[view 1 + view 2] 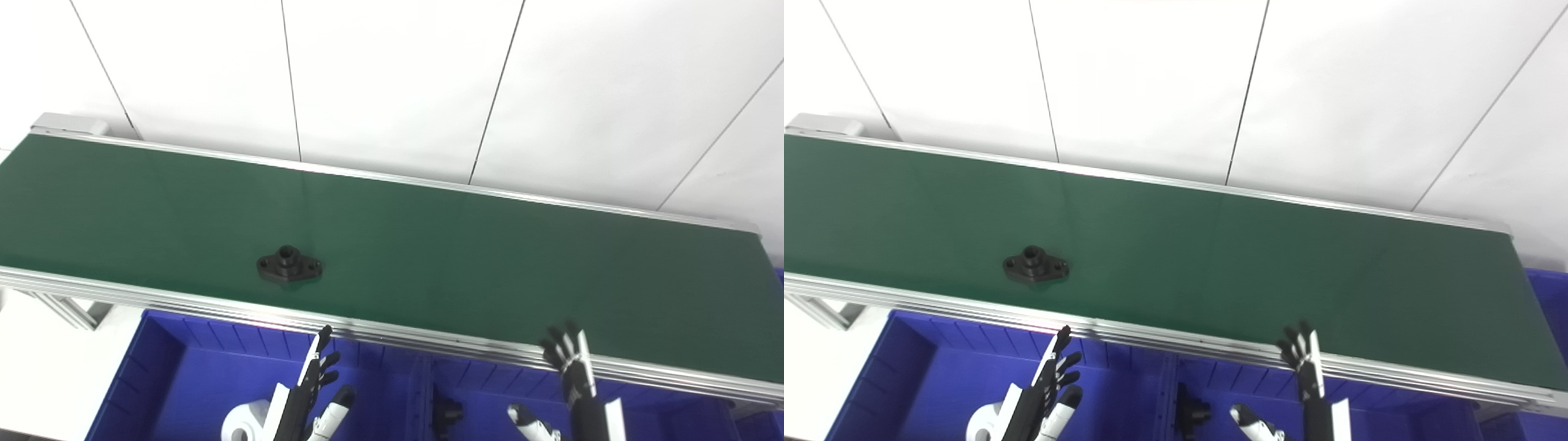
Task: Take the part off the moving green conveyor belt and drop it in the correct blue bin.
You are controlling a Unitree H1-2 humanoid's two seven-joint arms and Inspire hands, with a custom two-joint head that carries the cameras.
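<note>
A black flanged part with a raised hub and two ear holes lies on the green conveyor belt, left of centre and near the front rail. It also shows in the right eye view. My left hand is open and empty, fingers apart, below the belt over the left blue bin. It is below and right of the part. My right hand is open and empty at the belt's front rail, over the middle blue bin.
The left bin holds a white ring-shaped part. The middle bin holds a black part. Another blue bin shows at the belt's right end. An aluminium rail runs along the belt's front. White wall panels stand behind.
</note>
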